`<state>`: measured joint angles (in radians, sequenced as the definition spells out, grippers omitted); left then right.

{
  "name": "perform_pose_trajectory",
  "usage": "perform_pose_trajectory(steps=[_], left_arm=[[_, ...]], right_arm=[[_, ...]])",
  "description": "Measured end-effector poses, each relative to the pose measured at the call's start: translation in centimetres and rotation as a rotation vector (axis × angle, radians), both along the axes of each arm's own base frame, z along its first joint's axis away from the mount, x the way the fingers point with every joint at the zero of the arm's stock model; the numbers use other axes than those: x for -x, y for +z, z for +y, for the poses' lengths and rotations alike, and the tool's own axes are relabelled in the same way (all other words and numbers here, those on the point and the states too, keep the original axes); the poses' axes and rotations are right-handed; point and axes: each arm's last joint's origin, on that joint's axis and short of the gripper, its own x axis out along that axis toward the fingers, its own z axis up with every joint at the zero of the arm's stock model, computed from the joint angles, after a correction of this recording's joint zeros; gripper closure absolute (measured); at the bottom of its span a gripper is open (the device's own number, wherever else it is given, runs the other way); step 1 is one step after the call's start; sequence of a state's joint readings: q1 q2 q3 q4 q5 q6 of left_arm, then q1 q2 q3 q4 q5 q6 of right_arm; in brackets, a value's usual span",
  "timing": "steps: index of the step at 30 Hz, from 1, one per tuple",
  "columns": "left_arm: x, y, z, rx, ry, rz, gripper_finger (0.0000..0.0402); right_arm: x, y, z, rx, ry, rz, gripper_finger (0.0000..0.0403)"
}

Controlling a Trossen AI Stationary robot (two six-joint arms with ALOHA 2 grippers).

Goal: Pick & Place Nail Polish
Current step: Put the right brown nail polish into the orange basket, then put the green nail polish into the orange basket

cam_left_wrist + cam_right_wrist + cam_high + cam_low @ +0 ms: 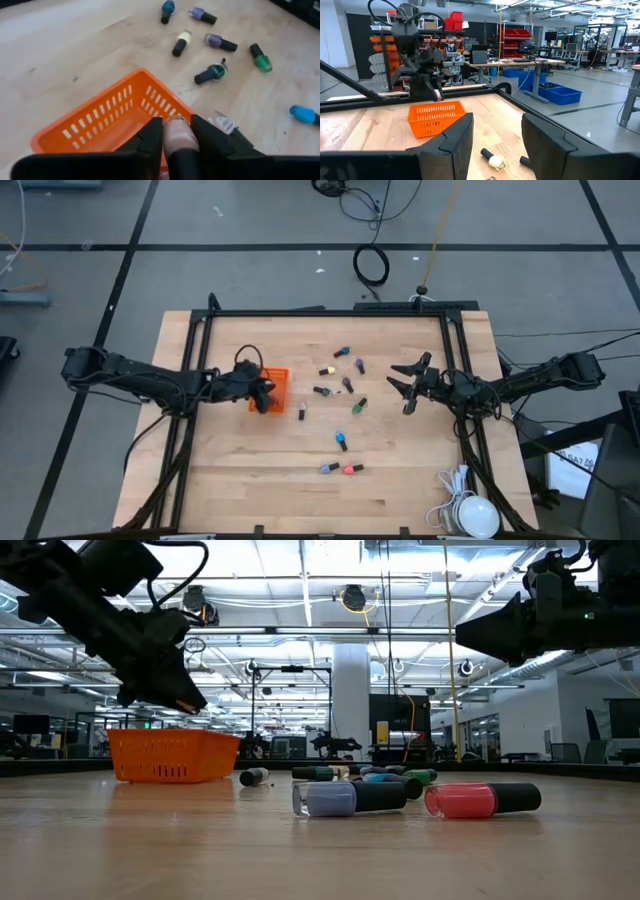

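An orange mesh basket [277, 388] [100, 125] stands on the wooden table, left of centre. My left gripper [266, 402] [177, 132] hangs over the basket, shut on a pale pink nail polish bottle [176, 134]. Several more nail polish bottles lie on their sides on the table right of the basket, among them a yellow one [326, 370], a green one [358, 406], a blue one [341, 441] and a red one [480, 799]. My right gripper [406, 386] [497, 135] stands open above the table's right part, pointing toward the basket, with nothing between its fingers. My left gripper pinches the pink bottle's glass body [175, 127] between its two fingers. The bottle lies along the fingers, its dark cap [185, 162] pointing back toward the wrist. The fingers slant down from the table's left side. The bottle is lifted clear, above the basket's rim.
A pale bottle [222, 122] lies right beside the basket's right side. Black frame rails [330, 312] run along the table's far edge and sides. A white round object with a cord [470, 515] sits at the near right corner. Bare wood lies near the front edge.
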<state>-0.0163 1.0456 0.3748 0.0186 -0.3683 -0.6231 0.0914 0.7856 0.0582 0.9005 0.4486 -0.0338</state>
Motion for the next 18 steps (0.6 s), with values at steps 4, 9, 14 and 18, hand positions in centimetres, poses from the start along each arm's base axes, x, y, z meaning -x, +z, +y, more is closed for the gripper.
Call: perform_pose_trajectory(steps=[4,9,14,18], left_arm=[[0.0,-0.4,0.2,0.025,0.032,0.017,0.0266],[-0.2,-0.8,0.6,0.024,0.05,0.039,0.0215],[-0.2,-0.8,0.9,-0.018,0.033,0.058,0.0181],[-0.4,-0.6,1.1,-0.05,0.018,0.04,0.017]], right_arm=[[0.0,0.0,0.0,0.0,0.0,0.0,0.0248],[0.0,0.0,0.0,0.0,0.0,0.001,0.0248],[0.0,0.0,0.0,0.0,0.0,0.001,0.0248],[0.0,-0.1,0.0,0.001,0.003,0.008,0.0248]])
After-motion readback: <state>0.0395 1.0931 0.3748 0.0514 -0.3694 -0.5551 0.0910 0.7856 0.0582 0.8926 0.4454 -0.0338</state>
